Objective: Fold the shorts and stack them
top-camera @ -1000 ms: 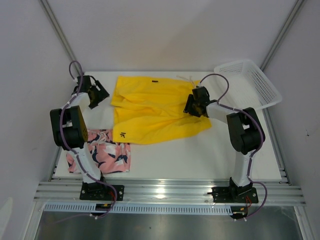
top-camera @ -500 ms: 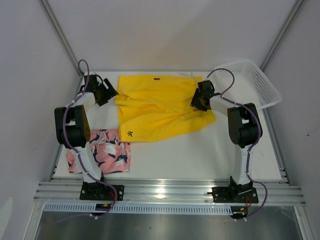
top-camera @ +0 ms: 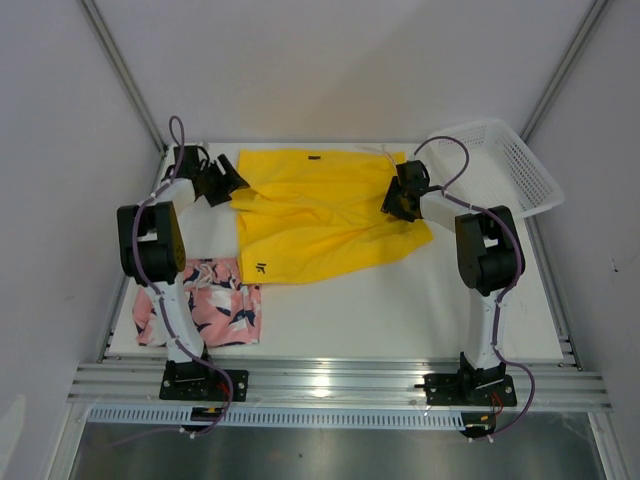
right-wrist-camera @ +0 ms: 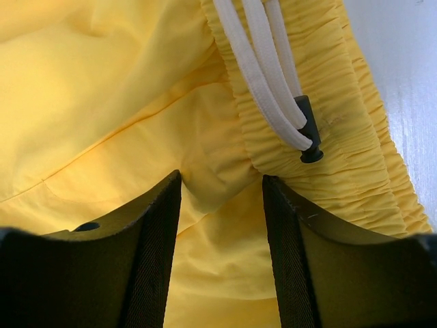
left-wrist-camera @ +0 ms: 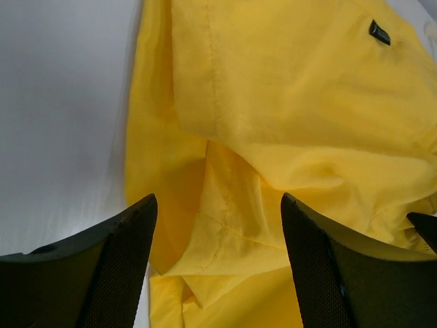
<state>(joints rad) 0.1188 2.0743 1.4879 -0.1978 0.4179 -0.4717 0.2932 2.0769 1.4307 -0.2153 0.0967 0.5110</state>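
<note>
The yellow shorts [top-camera: 320,215] lie spread at the back middle of the table, a small dark logo [top-camera: 261,267] on their near leg. My left gripper [top-camera: 232,186] sits at their left edge; in the left wrist view it [left-wrist-camera: 218,198] is open wide over loose yellow folds [left-wrist-camera: 232,232]. My right gripper [top-camera: 400,200] rests on their right side by the waistband; its jaws [right-wrist-camera: 222,178] stand apart astride yellow cloth, next to the white drawstring [right-wrist-camera: 273,75]. The pink printed shorts [top-camera: 205,312] lie folded at the front left.
A white mesh basket [top-camera: 500,165] tilts at the back right corner. Grey walls and frame rails close in the back and sides. A dark label [left-wrist-camera: 379,32] marks the yellow cloth.
My left gripper has swung right to the yellow shorts' left edge and narrowed slightly. My right gripper moved back and right, and the yellow shorts shifted that way with it.
</note>
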